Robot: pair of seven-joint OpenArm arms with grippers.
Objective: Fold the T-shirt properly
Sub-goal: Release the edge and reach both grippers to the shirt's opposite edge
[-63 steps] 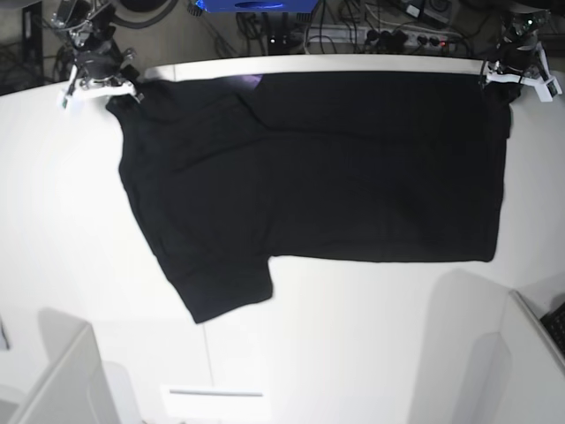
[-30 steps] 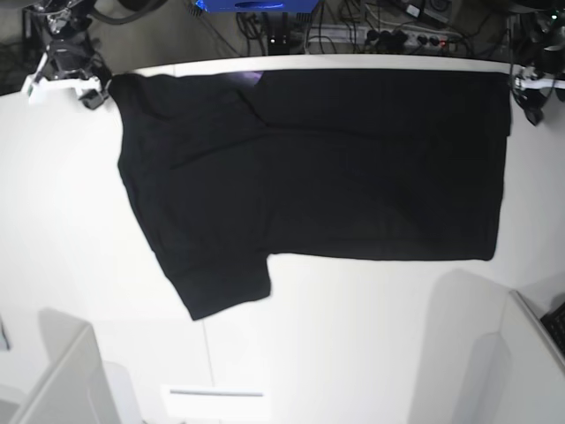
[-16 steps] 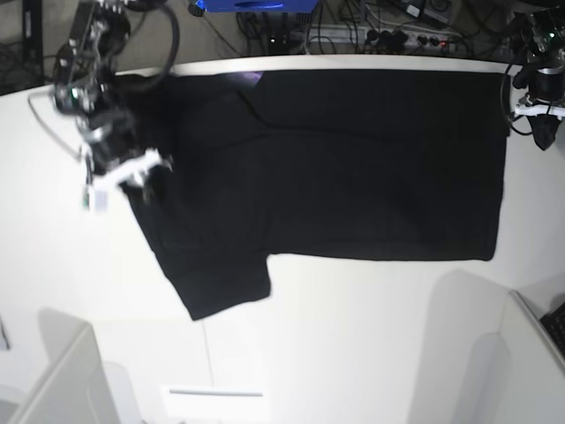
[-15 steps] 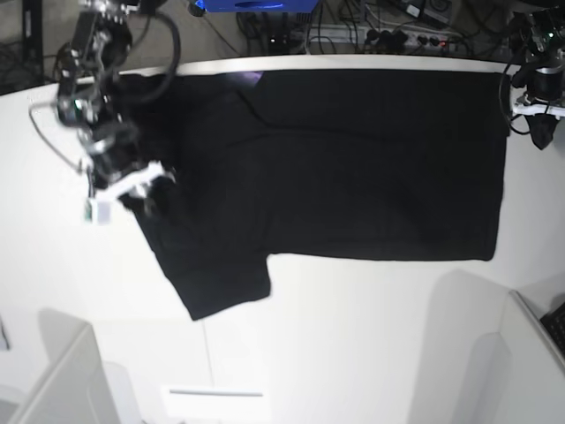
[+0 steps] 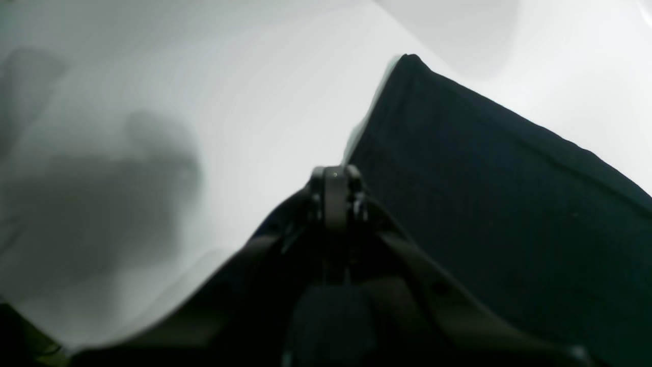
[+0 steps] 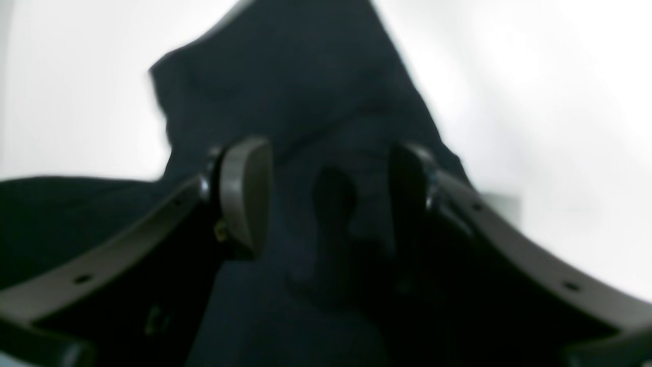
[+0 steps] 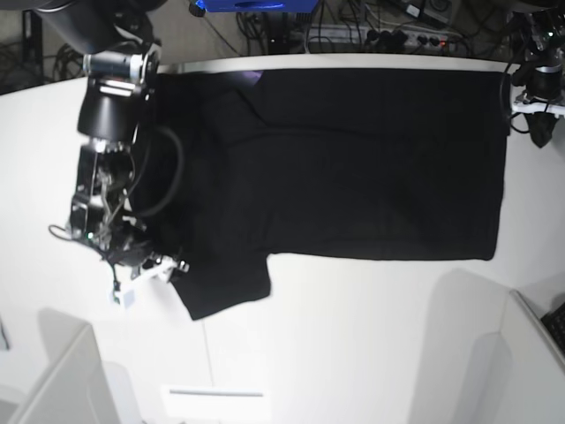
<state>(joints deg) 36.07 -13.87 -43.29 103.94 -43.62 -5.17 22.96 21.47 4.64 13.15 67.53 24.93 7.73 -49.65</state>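
Note:
The black T-shirt (image 7: 353,159) lies spread flat on the white table (image 7: 353,336), plain side up, with one short sleeve (image 7: 225,287) pointing toward the near edge. My right gripper (image 7: 148,278) hovers at that sleeve's left edge. In the right wrist view it (image 6: 326,193) is open, its fingers (image 6: 244,193) straddling the black cloth (image 6: 285,92). My left gripper (image 7: 538,124) sits just off the shirt's far right corner. In the left wrist view it (image 5: 333,178) is shut, right beside the cloth's edge (image 5: 509,204). Whether any cloth is pinched there is unclear.
Cables and a power strip (image 7: 406,37) run behind the table's far edge, near a blue object (image 7: 252,5). Pale box-like structures stand at the near left (image 7: 62,371) and near right (image 7: 530,353) corners.
My right arm swept from the shirt's far left corner down its left edge to the lower sleeve, and its jaws widened. My left gripper shut and stayed by the far right corner.

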